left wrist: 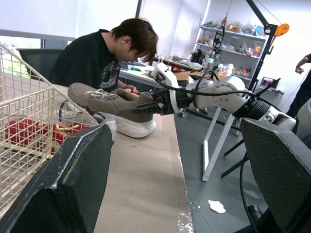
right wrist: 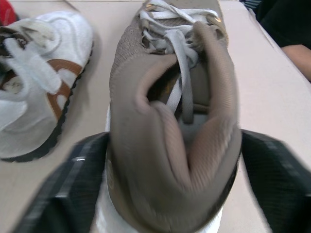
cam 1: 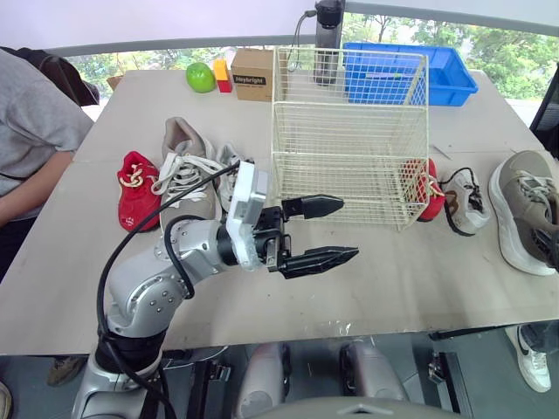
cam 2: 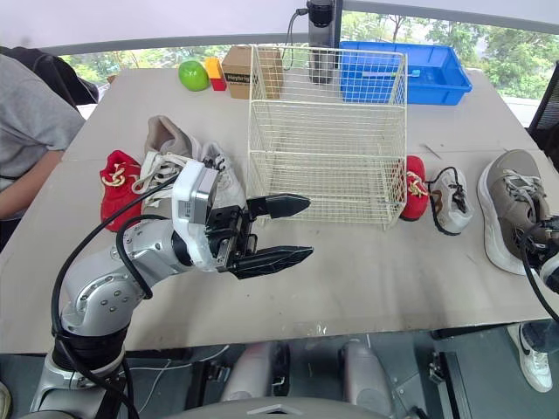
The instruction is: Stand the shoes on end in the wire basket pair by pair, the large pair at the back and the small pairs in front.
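The wire basket (cam 1: 349, 106) stands with nothing in it at the table's middle back. To its left lie a large brown shoe (cam 1: 183, 148), a small red shoe (cam 1: 137, 190) and a small white shoe (cam 1: 229, 170). To its right lie a small red shoe (cam 1: 430, 190), a small white shoe (cam 1: 467, 202) and the other large brown shoe (cam 1: 524, 209). My left gripper (cam 1: 341, 230) hovers open in front of the basket, holding nothing. At the table's right edge my right gripper (left wrist: 146, 108) is shut on that right-hand large shoe's heel (right wrist: 170, 145), a finger on each side.
Behind the basket are a blue bin (cam 1: 437, 70), a cardboard box (cam 1: 251, 74), a green apple (cam 1: 200, 77) and a black cylinder (cam 1: 328, 26). A person (cam 1: 26, 148) sits at the table's left edge, and another person (left wrist: 112, 53) leans in beyond its right end.
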